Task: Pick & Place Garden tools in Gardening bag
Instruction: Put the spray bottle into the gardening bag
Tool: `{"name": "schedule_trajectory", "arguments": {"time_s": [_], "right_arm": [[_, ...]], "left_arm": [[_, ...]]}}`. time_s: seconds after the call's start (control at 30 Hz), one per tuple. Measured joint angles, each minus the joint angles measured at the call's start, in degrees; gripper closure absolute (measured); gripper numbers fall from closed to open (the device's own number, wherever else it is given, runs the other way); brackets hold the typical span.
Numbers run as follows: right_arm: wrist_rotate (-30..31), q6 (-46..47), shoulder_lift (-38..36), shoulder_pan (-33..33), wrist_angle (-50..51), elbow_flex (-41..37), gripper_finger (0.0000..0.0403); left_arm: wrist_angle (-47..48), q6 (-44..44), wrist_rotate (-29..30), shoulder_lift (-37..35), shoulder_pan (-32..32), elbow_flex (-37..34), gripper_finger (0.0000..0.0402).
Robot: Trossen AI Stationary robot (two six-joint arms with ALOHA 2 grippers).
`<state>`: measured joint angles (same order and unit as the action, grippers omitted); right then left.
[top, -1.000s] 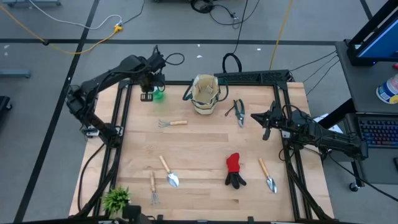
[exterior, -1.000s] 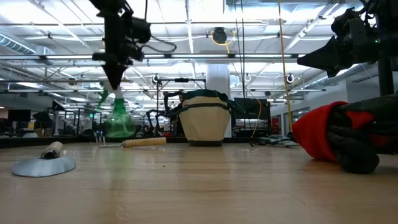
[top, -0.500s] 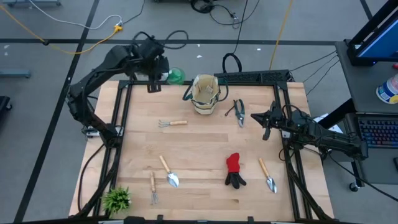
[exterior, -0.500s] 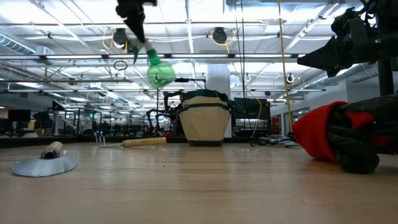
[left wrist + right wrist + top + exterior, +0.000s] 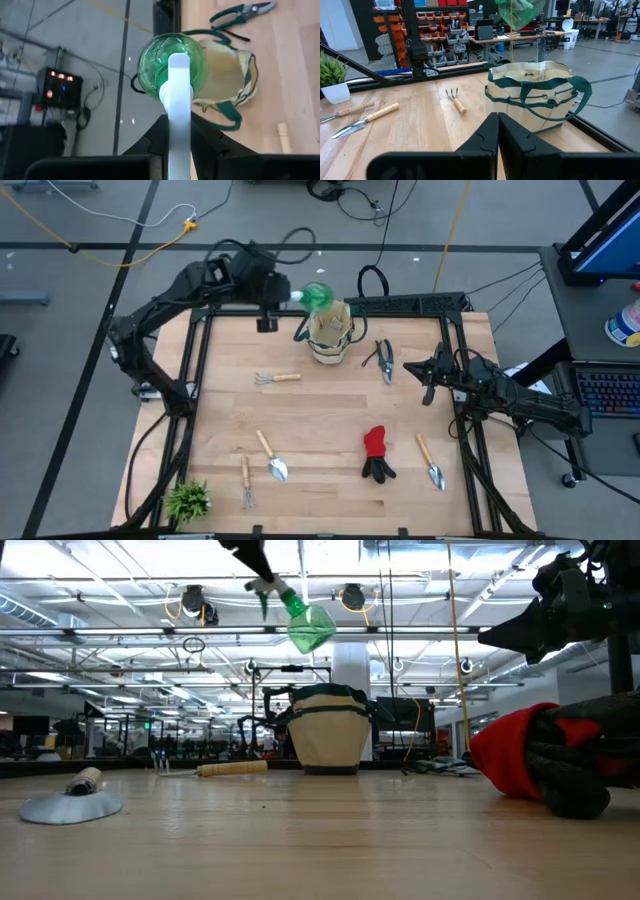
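Note:
My left gripper (image 5: pixel 283 293) is shut on the green spray bottle (image 5: pixel 316 295), high in the air over the far left rim of the beige gardening bag (image 5: pixel 330 330). In the low view the bottle (image 5: pixel 308 626) slants well above the bag (image 5: pixel 328 730). The left wrist view shows the bottle (image 5: pixel 172 62) with the bag (image 5: pixel 227 75) below it. My right gripper (image 5: pixel 414 368) is shut and empty, to the right of the bag and the green shears (image 5: pixel 382 358). The bag stands upright on its base. My left gripper pinches the bottle's white spray head (image 5: pixel 179 107) between its two fingers (image 5: pixel 156 137). The fingers come from the table's left, slanting down, and lie along the bottle's axis. The bottle is lifted clear and tilted, its green body (image 5: pixel 310 630) pointing away from the gripper toward the bag.
On the table lie a small rake (image 5: pixel 278 378), a trowel (image 5: pixel 272 457), a second rake (image 5: pixel 246 480), a red-and-black glove (image 5: pixel 377 452) and another trowel (image 5: pixel 431 463). A spiky green plant (image 5: pixel 188 500) stands at the near left corner.
My left gripper has lifted the spray bottle from the table's far left, carrying it up and toward the table's right until it is above the bag. The bottle has tipped from upright to slanting, its body leading toward the bag.

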<state>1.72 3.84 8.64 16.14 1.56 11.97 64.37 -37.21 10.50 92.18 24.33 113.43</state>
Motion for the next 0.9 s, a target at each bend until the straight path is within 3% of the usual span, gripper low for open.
{"name": "schedule_trajectory", "arguments": {"time_s": [0.33, 0.53, 0.9], "right_arm": [[0.0, 0.0, 0.0, 0.0, 0.0, 0.0, 0.0403], [0.0, 1.5, 0.0, 0.0, 0.0, 0.0, 0.0403], [0.0, 1.5, 0.0, 0.0, 0.0, 0.0, 0.0403]], "left_arm": [[-3.4, -12.5, 6.7, 9.0, -1.3, 0.0, 0.0343], [-5.3, -18.5, 6.7, 13.0, -1.3, 0.0, 0.0347], [-6.8, -21.6, 4.5, 15.3, -1.3, -0.1, 0.0347]]}}
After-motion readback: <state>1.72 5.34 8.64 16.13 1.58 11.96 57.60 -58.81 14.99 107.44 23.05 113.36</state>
